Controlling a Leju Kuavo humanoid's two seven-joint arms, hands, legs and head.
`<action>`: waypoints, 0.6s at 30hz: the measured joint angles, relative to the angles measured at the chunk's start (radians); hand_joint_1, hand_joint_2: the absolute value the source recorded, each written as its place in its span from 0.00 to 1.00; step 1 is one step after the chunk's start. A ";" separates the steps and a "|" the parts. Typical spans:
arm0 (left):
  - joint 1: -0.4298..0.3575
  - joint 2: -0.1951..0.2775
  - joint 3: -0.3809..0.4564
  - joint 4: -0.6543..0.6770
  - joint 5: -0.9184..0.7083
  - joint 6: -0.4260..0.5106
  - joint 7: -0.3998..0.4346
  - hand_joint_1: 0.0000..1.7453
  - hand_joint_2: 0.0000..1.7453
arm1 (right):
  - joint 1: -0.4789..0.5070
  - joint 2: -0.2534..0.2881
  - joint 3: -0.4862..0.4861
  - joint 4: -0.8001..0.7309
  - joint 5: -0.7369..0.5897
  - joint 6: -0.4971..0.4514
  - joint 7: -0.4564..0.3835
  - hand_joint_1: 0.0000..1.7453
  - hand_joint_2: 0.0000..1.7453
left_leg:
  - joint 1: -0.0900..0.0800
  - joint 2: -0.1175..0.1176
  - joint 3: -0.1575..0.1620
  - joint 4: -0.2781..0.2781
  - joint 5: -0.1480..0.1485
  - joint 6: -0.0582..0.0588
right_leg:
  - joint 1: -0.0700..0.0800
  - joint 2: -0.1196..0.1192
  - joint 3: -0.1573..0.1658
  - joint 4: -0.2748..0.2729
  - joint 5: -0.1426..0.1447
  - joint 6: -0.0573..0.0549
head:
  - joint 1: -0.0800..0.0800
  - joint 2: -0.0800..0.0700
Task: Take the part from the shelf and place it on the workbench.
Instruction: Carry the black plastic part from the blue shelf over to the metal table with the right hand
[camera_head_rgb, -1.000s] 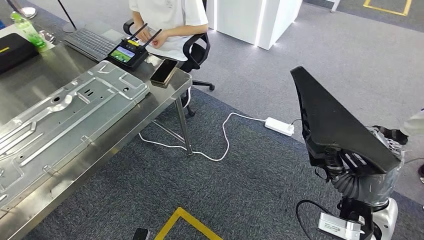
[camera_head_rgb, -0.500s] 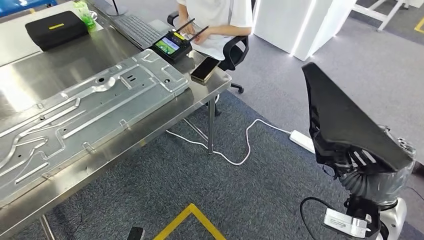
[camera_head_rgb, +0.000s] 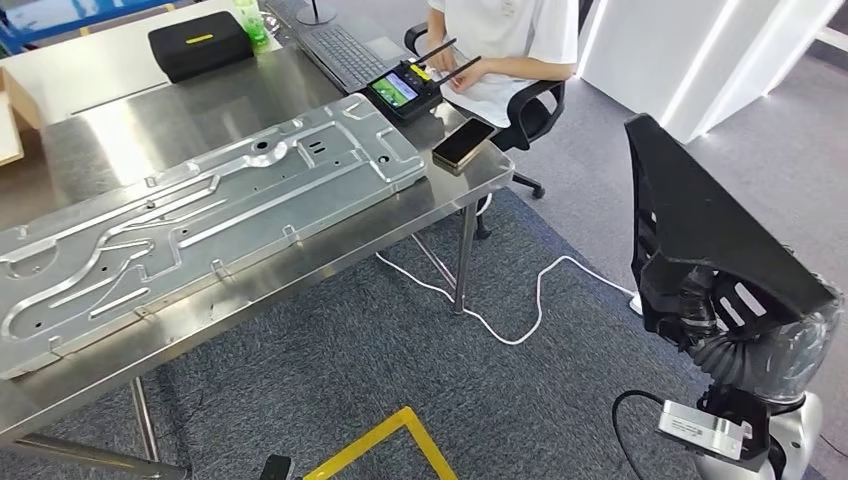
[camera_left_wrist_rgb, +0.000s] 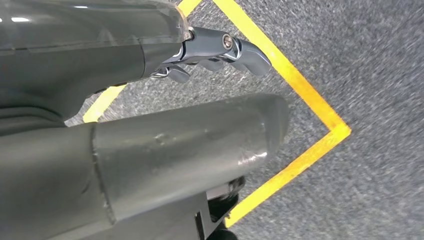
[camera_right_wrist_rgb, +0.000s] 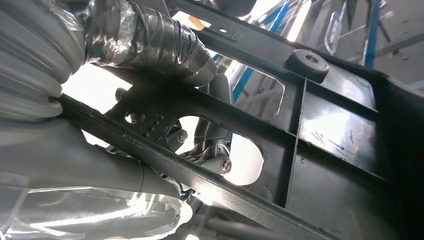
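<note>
The part (camera_head_rgb: 700, 240), a black moulded plastic panel with a pointed upper end and ribbed, cut-out back, is up in my right hand (camera_right_wrist_rgb: 210, 145), whose fingers thread through its openings and grip it, off to the right of the table (camera_head_rgb: 300, 270) above the grey carpet (camera_head_rgb: 400, 360). The table is brushed stainless steel and carries a long stamped metal sheet (camera_head_rgb: 200, 220) with raised channels. My left hand (camera_left_wrist_rgb: 215, 50) hangs over yellow floor tape (camera_left_wrist_rgb: 310, 155), fingers curled in, holding nothing.
</note>
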 joint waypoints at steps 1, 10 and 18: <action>0.000 0.000 -0.001 0.000 -0.001 0.000 -0.002 0.00 0.00 | -0.003 -0.001 -0.004 0.003 0.006 0.010 0.008 1.00 1.00 | 0.003 0.008 -0.030 0.059 -0.021 -0.003 | 0.002 -0.014 0.001 0.000 -0.002 -0.001 | 0.000 0.000; -0.008 0.001 -0.025 0.000 -0.023 -0.018 -0.005 0.00 0.00 | -0.171 -0.111 -0.071 0.148 0.110 0.183 0.131 1.00 1.00 | -0.015 0.075 0.082 -0.184 0.103 0.034 | 0.014 -0.111 0.024 -0.003 -0.020 0.028 | 0.000 0.000; -0.016 -0.002 -0.047 0.000 -0.034 -0.027 -0.004 0.00 0.00 | -0.314 -0.218 -0.073 0.293 0.234 0.257 0.193 1.00 1.00 | -0.004 -0.029 0.098 -0.205 0.117 0.061 | 0.003 0.002 -0.117 0.253 -0.115 0.050 | 0.002 0.000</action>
